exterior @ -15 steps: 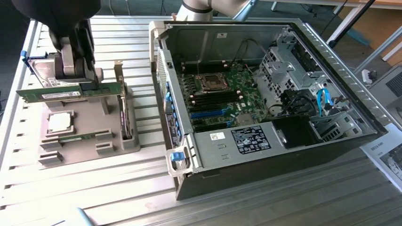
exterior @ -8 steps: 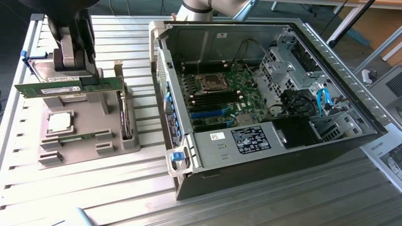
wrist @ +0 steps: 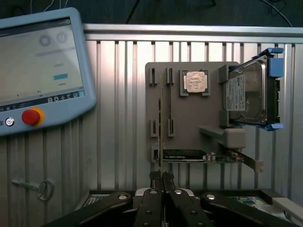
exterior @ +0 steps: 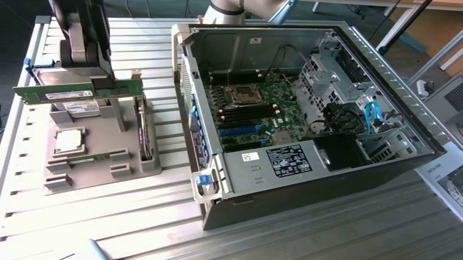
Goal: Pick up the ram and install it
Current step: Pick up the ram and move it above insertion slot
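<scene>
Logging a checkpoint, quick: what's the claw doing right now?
Claw: closed, holding the ram.

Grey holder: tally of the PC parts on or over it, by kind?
ram, gripped in the jaws over the holder: 1
processor: 1
hard drive: 1
expansion card: 1
Total: 4
Not counted: a green strip in a holder slot, since I can't tell what it is.
</scene>
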Controlling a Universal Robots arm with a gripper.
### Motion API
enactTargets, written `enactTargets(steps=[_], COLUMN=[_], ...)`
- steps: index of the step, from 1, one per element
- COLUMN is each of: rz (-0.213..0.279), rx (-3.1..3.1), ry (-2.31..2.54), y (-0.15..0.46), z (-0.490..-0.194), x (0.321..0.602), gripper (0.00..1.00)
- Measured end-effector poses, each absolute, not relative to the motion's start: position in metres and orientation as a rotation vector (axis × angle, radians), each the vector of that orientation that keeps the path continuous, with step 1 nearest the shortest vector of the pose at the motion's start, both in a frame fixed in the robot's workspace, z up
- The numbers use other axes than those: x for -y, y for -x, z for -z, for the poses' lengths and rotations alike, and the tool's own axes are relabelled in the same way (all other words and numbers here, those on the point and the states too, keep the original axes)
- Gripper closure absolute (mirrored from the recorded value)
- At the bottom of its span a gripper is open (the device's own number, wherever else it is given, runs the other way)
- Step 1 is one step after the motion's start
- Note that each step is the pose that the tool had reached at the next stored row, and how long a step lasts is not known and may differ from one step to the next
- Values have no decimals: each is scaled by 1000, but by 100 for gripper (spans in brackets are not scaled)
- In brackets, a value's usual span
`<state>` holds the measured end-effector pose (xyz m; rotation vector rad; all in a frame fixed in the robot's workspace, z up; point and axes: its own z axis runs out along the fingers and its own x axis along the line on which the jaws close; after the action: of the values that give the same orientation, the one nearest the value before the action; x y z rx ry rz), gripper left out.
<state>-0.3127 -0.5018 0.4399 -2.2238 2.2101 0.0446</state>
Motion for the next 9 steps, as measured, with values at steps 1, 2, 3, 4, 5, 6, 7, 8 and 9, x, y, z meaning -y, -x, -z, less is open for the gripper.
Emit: enactTargets(steps=[1,2,3,4,5,6,7,8,9], rz=[-45,-45,-45,-45,-45,-45,-45,-45,-45], rx=[-2210,-2210,-2210,-2210,-2210,-2210,-2210,-2210,-2210], ry=[2224,2224,2224,2224,2224,2224,2224,2224,2224], y=[312,312,312,312,312,311,310,309,307], z=[-441,-442,-442,-442,-442,-442,-442,-442,-442], x=[502,502,502,502,502,502,502,502,502], gripper=[88,88,88,88,88,88,88,88,88])
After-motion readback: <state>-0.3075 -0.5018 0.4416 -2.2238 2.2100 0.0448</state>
